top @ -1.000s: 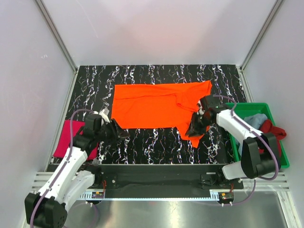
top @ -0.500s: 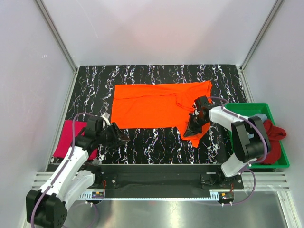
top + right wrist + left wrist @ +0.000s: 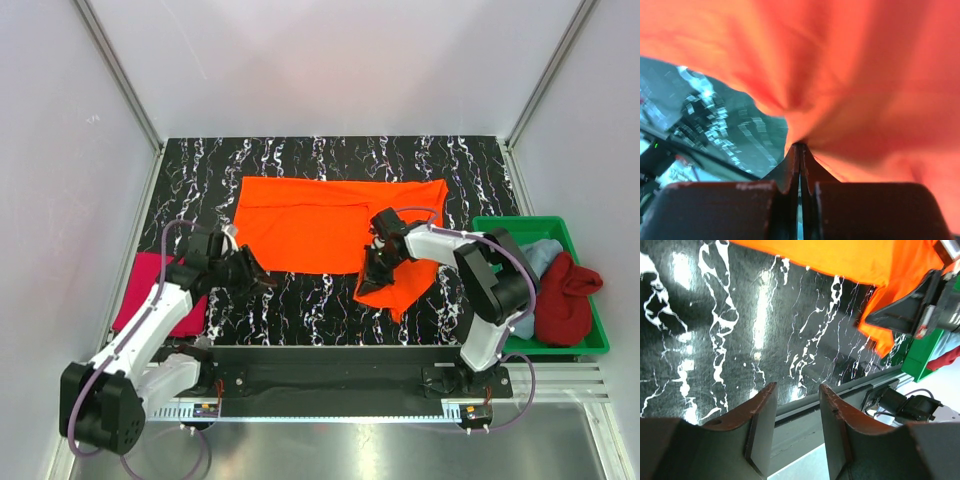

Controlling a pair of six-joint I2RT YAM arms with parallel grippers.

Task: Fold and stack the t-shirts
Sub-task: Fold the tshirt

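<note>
The bright orange t-shirt (image 3: 310, 220) lies spread on the black marbled table (image 3: 300, 160). My right gripper (image 3: 375, 268) is shut on its right side and holds that cloth pulled toward the middle; the wrist view fills with orange cloth (image 3: 855, 75) pinched at my fingertips (image 3: 800, 146). My left gripper (image 3: 262, 280) is open and empty just off the shirt's near left corner, over bare table; its wrist view shows the orange shirt (image 3: 850, 260) beyond. The magenta-pink t-shirt (image 3: 135, 295) lies at the left edge. The dark red t-shirt (image 3: 562, 300) and the light blue t-shirt (image 3: 540, 256) sit in the tray.
A green plastic tray (image 3: 600, 335) stands at the right edge of the table. White walls close in the left, far and right sides. A metal rail (image 3: 330, 355) runs along the near edge by the arm bases.
My right gripper has dragged the orange shirt's right side leftward toward the middle, pulling it out flatter. My left gripper has stayed by the shirt's near left corner.
</note>
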